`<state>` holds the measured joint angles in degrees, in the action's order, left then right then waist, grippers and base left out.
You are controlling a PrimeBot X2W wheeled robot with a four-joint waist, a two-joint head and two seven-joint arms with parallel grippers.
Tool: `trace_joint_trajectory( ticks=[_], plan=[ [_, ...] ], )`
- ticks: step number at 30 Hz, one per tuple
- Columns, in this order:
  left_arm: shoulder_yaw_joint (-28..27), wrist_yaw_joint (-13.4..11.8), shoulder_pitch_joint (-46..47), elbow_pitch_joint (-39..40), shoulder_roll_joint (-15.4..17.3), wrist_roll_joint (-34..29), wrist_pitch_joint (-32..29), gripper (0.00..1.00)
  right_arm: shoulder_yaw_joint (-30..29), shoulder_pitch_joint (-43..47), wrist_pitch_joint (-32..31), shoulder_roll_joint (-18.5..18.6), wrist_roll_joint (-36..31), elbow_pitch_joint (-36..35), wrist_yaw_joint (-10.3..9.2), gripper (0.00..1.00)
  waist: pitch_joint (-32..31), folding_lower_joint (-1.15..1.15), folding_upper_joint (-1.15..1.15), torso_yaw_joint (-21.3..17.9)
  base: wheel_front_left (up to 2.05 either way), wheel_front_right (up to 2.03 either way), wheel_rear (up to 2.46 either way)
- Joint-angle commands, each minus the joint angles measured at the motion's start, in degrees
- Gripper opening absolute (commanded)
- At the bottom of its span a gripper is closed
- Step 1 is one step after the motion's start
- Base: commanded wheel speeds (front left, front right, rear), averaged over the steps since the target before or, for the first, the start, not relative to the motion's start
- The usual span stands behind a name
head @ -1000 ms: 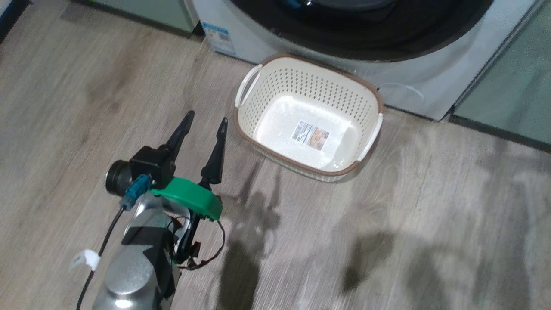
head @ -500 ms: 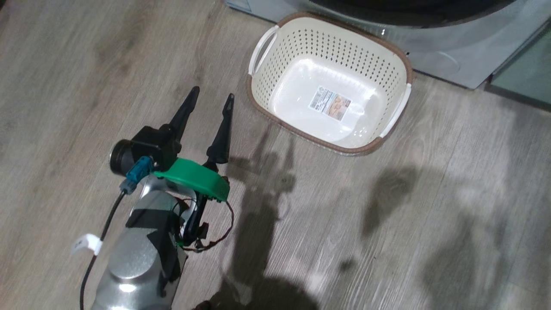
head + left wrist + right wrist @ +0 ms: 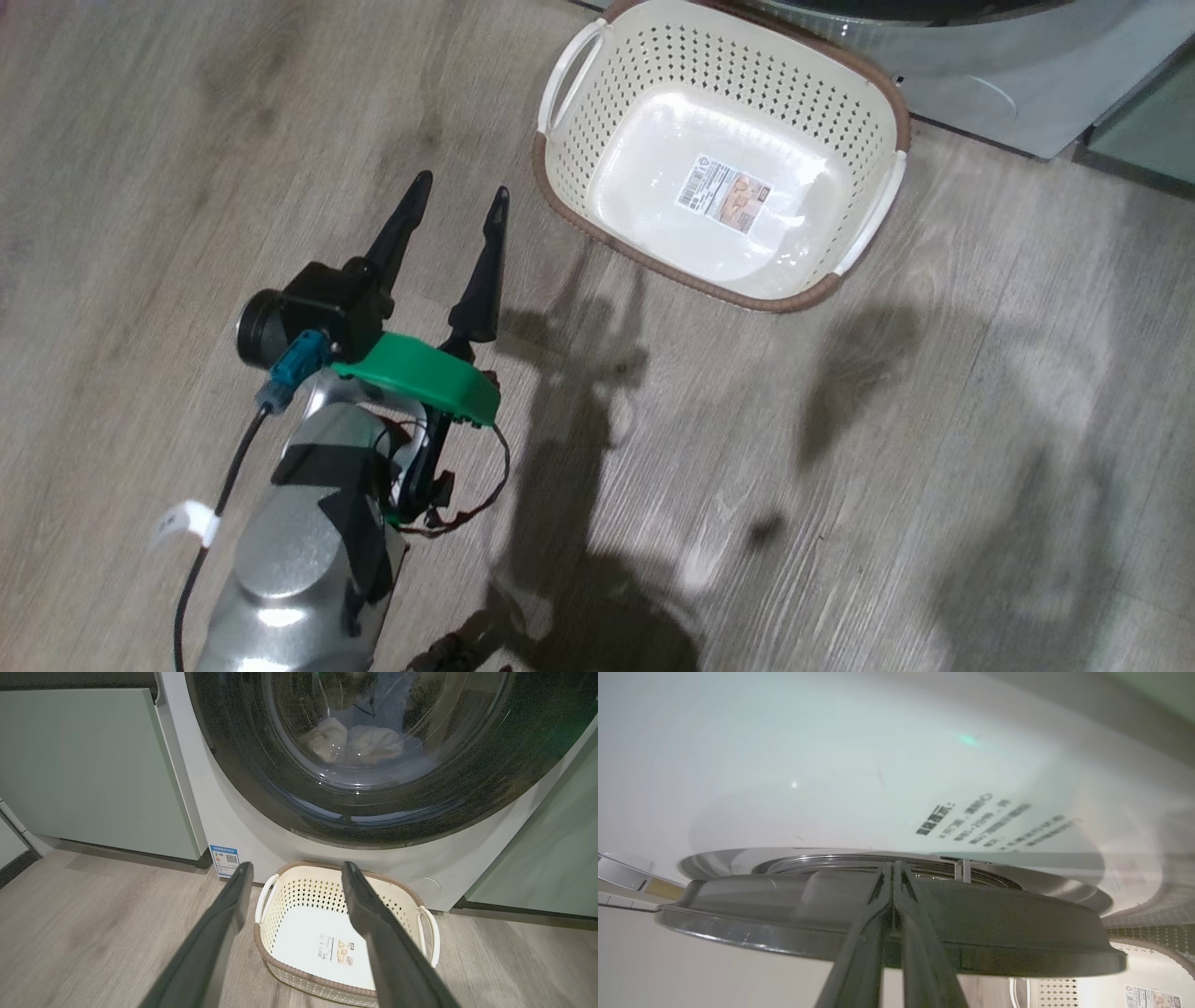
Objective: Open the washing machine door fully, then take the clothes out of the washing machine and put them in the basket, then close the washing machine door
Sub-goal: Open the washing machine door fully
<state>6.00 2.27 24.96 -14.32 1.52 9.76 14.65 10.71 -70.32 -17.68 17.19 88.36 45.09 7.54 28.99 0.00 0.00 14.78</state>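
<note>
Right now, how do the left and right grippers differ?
The left gripper is open, fingers spread; the right gripper is shut, fingers pressed together. The left gripper hangs over floor beside the basket, the right gripper points at the dark rim of the washing machine door. Both have long dark fingers.

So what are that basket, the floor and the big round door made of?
The basket looks like moulded plastic: glossy cream walls with punched holes, brown rim. The floor seems wood-look plank, matte grey grain; real wood or laminate, unclear. The washing machine door: glossy black ring, probably plastic, around a clear glass-like bowl.
</note>
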Motion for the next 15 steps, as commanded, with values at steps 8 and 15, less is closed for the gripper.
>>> trace_joint_trajectory(
  ticks=[8,15],
  plan=[
    [-1.91,-0.68,1.21,2.02,1.36,0.77,0.35,1.0,1.6,-4.09,-2.29,-1.66,-0.27,-0.91,-0.05,0.0,0.85,0.0,0.0,0.02,0.0,0.0,0.0],
    [-1.98,-0.74,1.64,2.19,1.36,0.98,0.35,1.0,3.14,-4.8,-5.38,-2.13,0.2,-1.47,-0.05,0.0,1.67,0.0,0.0,0.14,0.0,0.0,0.0]
  ],
)
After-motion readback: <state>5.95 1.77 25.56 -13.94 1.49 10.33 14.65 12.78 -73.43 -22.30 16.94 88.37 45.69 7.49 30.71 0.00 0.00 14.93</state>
